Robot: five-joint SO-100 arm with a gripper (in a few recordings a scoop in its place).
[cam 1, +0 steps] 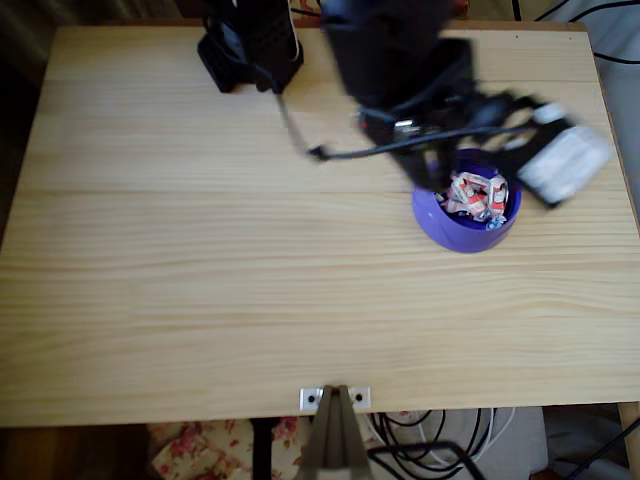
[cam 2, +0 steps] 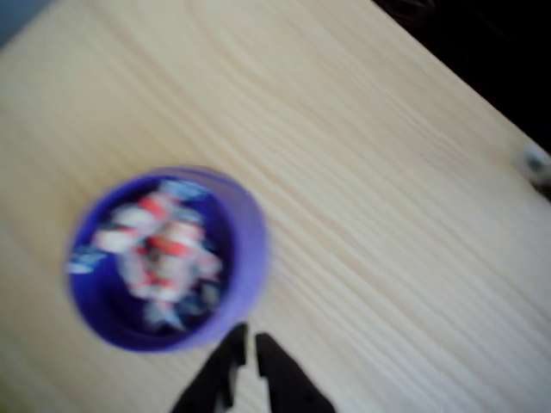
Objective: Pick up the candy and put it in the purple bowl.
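The purple bowl [cam 1: 440, 222] stands right of the table's middle and holds several wrapped candies [cam 1: 478, 195] in white and red wrappers. My arm [cam 1: 400, 70] is blurred and reaches over the bowl's far side. In the wrist view the purple bowl [cam 2: 245, 249] lies at the lower left with the blurred candies [cam 2: 164, 249] piled inside. My gripper [cam 2: 250, 351] shows at the bottom edge, just outside the bowl's rim. Its two dark fingertips stand almost together, with only a thin slit and nothing between them.
The arm's black base [cam 1: 250, 45] sits at the table's far edge, and a thin dark cable [cam 1: 300, 140] trails from it. A metal bracket [cam 1: 335, 398] is fixed at the front edge. The table's edge [cam 2: 465, 95] runs across the upper right of the wrist view.
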